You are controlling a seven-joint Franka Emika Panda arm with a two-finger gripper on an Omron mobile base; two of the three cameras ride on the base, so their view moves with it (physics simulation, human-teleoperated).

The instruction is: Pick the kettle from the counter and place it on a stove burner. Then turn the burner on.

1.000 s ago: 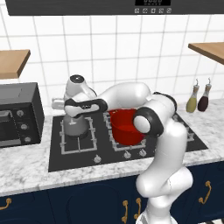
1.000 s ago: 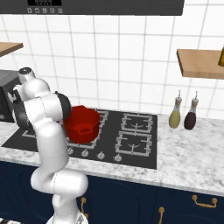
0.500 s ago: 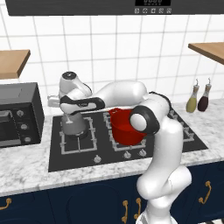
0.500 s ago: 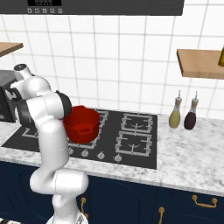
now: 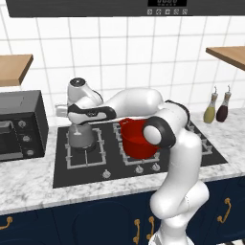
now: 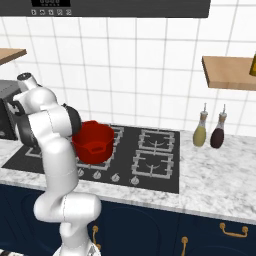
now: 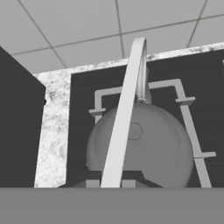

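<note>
Gripper: my gripper is reaching out over the left side of the cooktop, jaws clamping tight on the thin handle of the kettle.
Kettle: the dull grey body is hanging straight below my hand, inside the square grate of the stove burner; whether it is touching the grate or floating just above it, I cannot tell.
Hand view: the kettle is sitting centred under me, its handle running up the middle, with grate bars framing it.
Left side: a black microwave is standing on the counter, just beside the cooktop.
Right side: a red pot is occupying the next burner; my forearm is passing above its rim.
Far right: two bottles are standing on the counter, well apart from my hand.
Front edge: the knobs are lining the cooktop's near edge.
</note>
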